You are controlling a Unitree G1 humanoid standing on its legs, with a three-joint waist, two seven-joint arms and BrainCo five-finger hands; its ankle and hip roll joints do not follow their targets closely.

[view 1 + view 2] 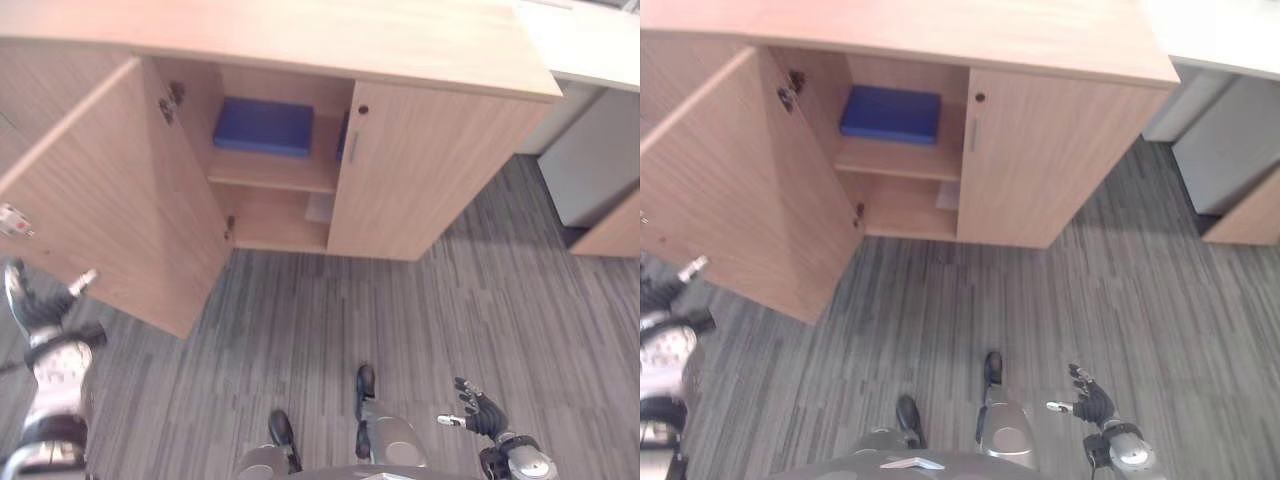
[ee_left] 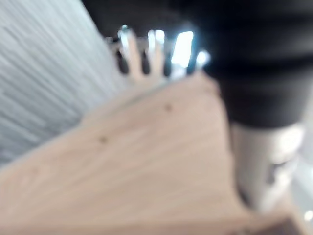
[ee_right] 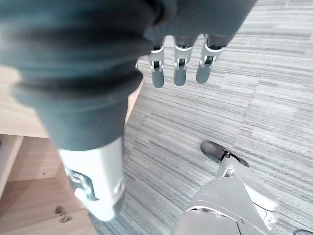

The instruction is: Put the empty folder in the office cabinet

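On the upper shelf (image 1: 272, 172) of the wooden cabinet (image 1: 430, 170) lies the blue folder (image 1: 263, 126), flat, toward the back, with the shelf's front edge bare before it. Below that shelf a lower compartment holds something pale that is too small to make out. The cabinet's left door (image 1: 110, 190) stands swung wide open over the floor, while the right door (image 1: 1040, 160) is closed, a slim handle near its inner edge. A light wooden top (image 1: 330, 40) runs across the cabinet, and to its right a pale grey unit (image 1: 590, 160) stands against the far side of the room. Grey striped carpet (image 1: 420, 320) covers the floor in front.

The left hand (image 1: 38, 305) sits by the outer edge of the open door; its wrist view shows fingers (image 2: 155, 54) reaching past the wood panel, and they do not grip it. The right hand (image 1: 480, 410) hangs low over the carpet, well apart from the cabinet, its fingers (image 3: 180, 68) straight and relaxed, holding nothing.
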